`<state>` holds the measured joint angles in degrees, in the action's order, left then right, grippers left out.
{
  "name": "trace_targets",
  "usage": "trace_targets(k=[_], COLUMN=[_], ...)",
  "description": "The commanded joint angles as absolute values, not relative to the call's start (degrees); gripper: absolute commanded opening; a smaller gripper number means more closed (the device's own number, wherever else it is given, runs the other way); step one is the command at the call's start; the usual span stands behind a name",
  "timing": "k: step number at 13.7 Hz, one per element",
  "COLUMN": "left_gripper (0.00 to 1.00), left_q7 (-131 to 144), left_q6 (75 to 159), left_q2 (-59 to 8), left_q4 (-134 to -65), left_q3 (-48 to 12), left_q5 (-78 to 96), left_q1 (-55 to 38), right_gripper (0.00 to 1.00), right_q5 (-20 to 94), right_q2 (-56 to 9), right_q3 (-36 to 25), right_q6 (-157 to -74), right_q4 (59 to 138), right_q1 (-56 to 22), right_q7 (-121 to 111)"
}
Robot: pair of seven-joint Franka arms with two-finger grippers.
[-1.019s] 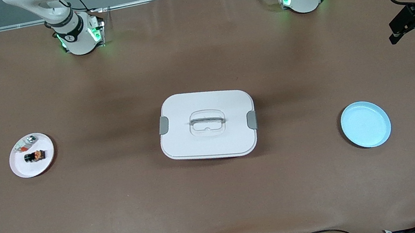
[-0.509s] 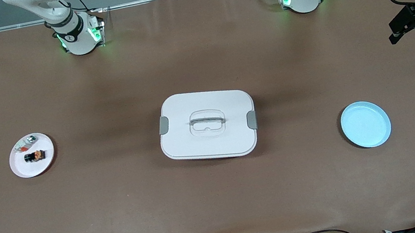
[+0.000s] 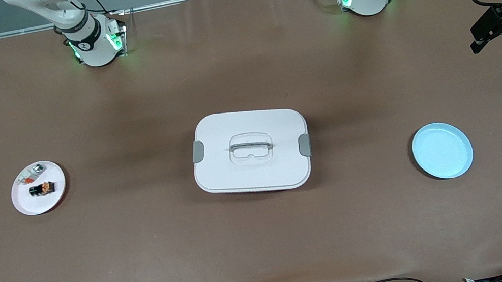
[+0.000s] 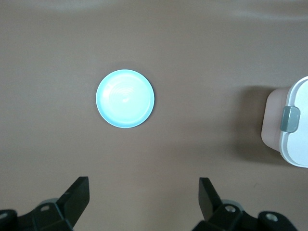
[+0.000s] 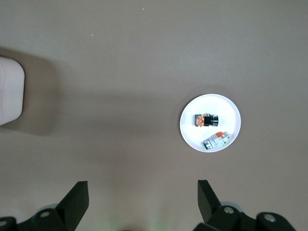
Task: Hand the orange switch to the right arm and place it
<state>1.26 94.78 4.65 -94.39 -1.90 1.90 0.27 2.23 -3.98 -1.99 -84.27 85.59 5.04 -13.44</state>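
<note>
On the white plate (image 3: 38,188) toward the right arm's end of the counter (image 3: 268,241), what seems the orange switch (image 3: 42,188) is seen beside a pale part (image 3: 32,172), where the task wants it. Both grippers, right (image 5: 143,199) and left (image 4: 144,198), hang raised with fingers apart, gripping nothing, over opposite ends; the blue plate (image 3: 442,150) lies bare.

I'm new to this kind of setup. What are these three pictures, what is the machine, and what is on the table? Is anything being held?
Two robot arms work at a brown table. The front view looks down from across it; each wrist view looks down from one arm's own camera. The left gripper hangs open at its end of the table, the right gripper open at the other end. Nothing is held. A lidded white box sits mid-table. An empty blue plate lies toward the left arm's end. A white plate toward the right arm's end carries a black-and-orange switch and a whitish part.
</note>
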Motion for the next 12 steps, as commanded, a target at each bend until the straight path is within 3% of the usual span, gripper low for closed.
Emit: trace_targets(k=[1,12], left_gripper=[1.00,1.00], left_q7=[1.5,1.5], left_q6=[93.6,93.6], left_q2=[4.5,4.7], left_q4=[-93.2,-93.2], left_q3=[-2.2,-2.2], left_q5=[1.5,1.7], left_q1=[0.4,0.4], right_gripper=[1.00,1.00], right_q5=[3.3,3.4], right_q2=[-4.0,-3.2], right_q3=[-1.3,-0.9], right_q6=[-82.9,-82.5], right_q4=[84.6,84.5], right_q1=[5.7,3.3], right_q7=[-12.7,-9.6])
